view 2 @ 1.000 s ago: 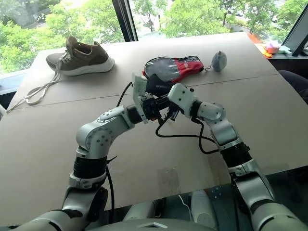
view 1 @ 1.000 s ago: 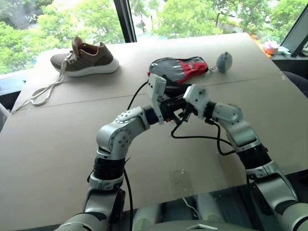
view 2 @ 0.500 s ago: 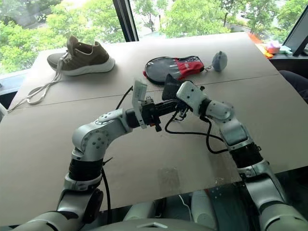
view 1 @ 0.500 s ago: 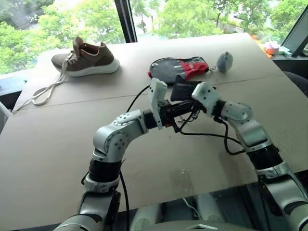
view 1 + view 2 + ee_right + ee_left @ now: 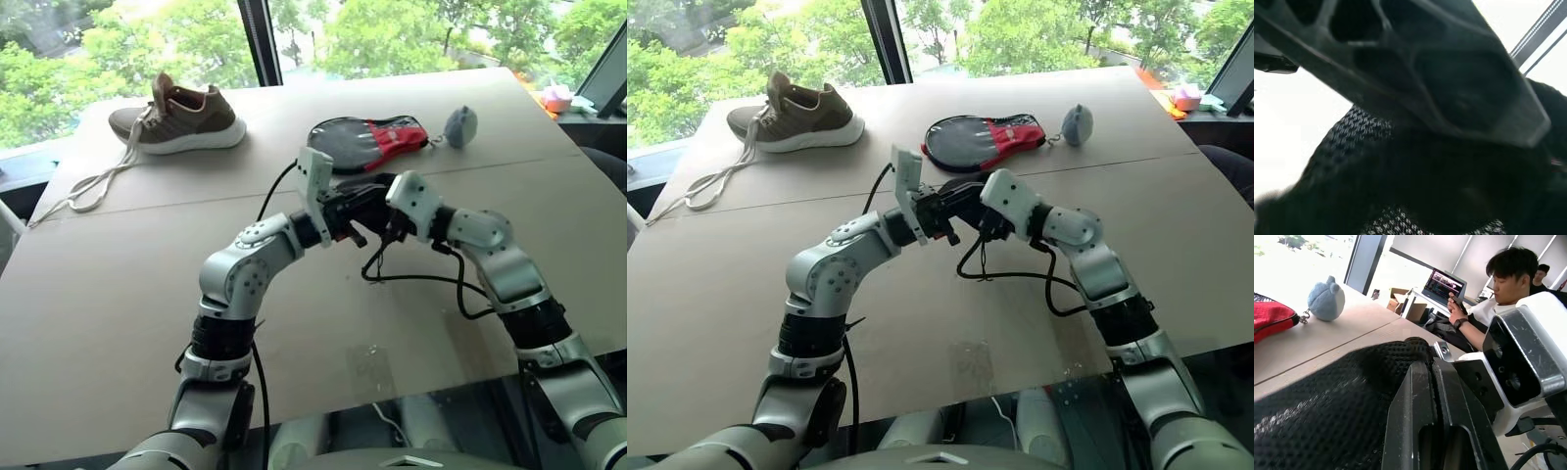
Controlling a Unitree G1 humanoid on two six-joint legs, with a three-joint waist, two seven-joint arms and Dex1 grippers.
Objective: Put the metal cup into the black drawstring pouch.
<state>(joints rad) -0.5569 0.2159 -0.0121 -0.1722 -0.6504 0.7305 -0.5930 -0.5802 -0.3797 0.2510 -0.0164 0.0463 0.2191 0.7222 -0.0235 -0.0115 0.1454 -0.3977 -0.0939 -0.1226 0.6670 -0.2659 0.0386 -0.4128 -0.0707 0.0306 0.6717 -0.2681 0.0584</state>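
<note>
Between both arms, black drawstring pouch [image 5: 364, 203] mostly hidden.

The black drawstring pouch [image 5: 364, 201], already between both grippers at frame centre half a second ago, now sits bunched between them and just below the paddle case [image 5: 364, 140]. The right gripper [image 5: 385, 227] has rolled and shifted slightly right of its spot 1 second ago. Its dangling black cable [image 5: 416, 279] now loops further right.
</note>
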